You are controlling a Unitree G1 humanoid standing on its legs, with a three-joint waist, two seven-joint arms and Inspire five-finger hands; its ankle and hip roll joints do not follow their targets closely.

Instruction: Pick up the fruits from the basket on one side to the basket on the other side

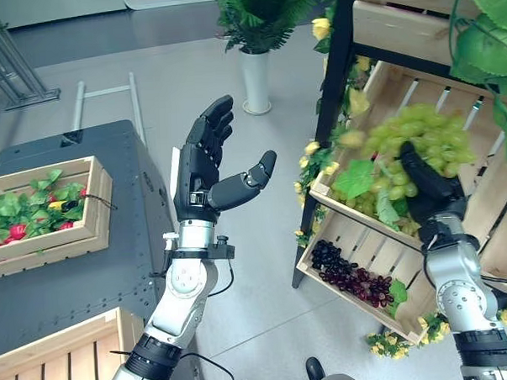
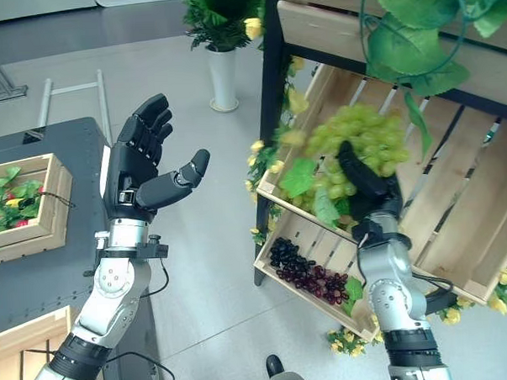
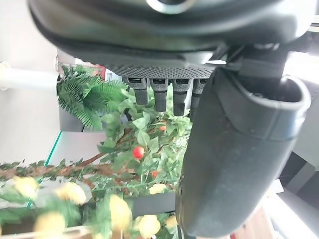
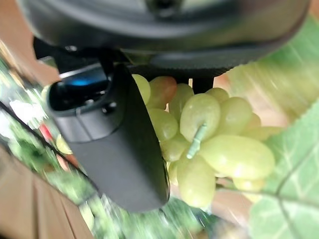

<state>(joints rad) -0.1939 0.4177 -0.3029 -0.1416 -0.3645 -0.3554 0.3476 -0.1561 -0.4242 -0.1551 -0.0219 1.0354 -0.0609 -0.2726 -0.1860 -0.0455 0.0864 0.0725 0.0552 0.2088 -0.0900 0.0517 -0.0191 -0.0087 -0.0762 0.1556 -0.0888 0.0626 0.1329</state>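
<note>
One green grape bunch (image 1: 411,145) in the right hand's (image 1: 435,200) curled fingers, left hand (image 1: 204,171) spread empty.

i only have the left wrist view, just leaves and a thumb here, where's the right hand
Observer: The right hand is up at the slanted wooden crate on the robot's right, against the green grape bunch.
Operator: has it got them
Observer: The right wrist view shows its thumb pressed against the green grapes, with the stem pointing away from the palm.
Operator: anything else in that stand
Observer: Dark grapes lie in the lower crate.
Operator: and my left hand
Observer: The left hand is raised, open, holding nothing.
</note>
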